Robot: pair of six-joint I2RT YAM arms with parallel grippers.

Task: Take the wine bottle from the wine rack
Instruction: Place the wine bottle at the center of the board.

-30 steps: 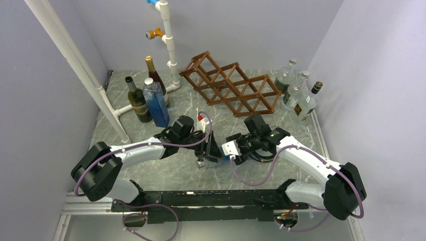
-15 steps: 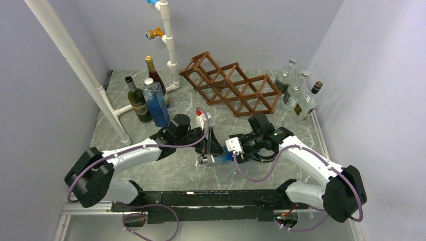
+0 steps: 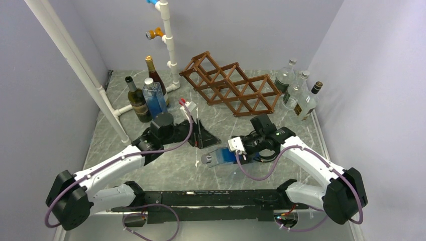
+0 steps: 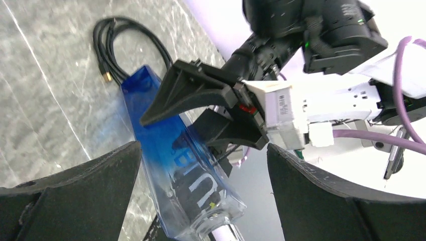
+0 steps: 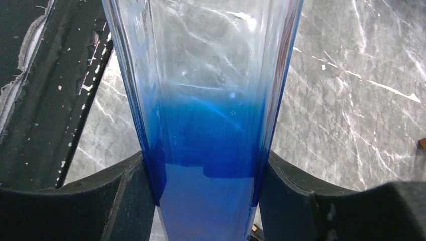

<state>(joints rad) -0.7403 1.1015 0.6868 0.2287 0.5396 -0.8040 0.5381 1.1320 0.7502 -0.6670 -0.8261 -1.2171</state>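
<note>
**Status: wine bottle (image 3: 217, 157) clamped in right gripper (image 3: 230, 154), left gripper (image 3: 205, 136) backed off**

Right gripper is closed on the blue-tinted body. The right wrist view shows a finger (image 5: 133, 201) pressed against the glass on each side. The wine bottle is tilted neck end up with its cap (image 3: 205, 159) pointing left, over the near-centre of the marble table (image 3: 176, 168). It is held above the surface. It sits well apart from the wine rack (image 3: 231, 85), which stands at back centre.

Diff vs 1.0 s and 0.5 s ago:
- Left gripper was crowded against the right gripper at the cap end. It has now moved back and to the left, clear of the glass.
- Left jaws are spread wide and hold nothing. The left wrist view looks past them at the wine bottle in the right gripper.
- Left arm's elbow has swung out toward the near-left corner.
- Right arm has barely shifted and keeps the same grip.
- Wine bottle was mostly hidden under both grippers. Its cap and neck end are now exposed.
- Wine rack, back-left bottles (image 3: 138, 103) and back-right clear bottles (image 3: 294, 93) are unchanged.
</note>
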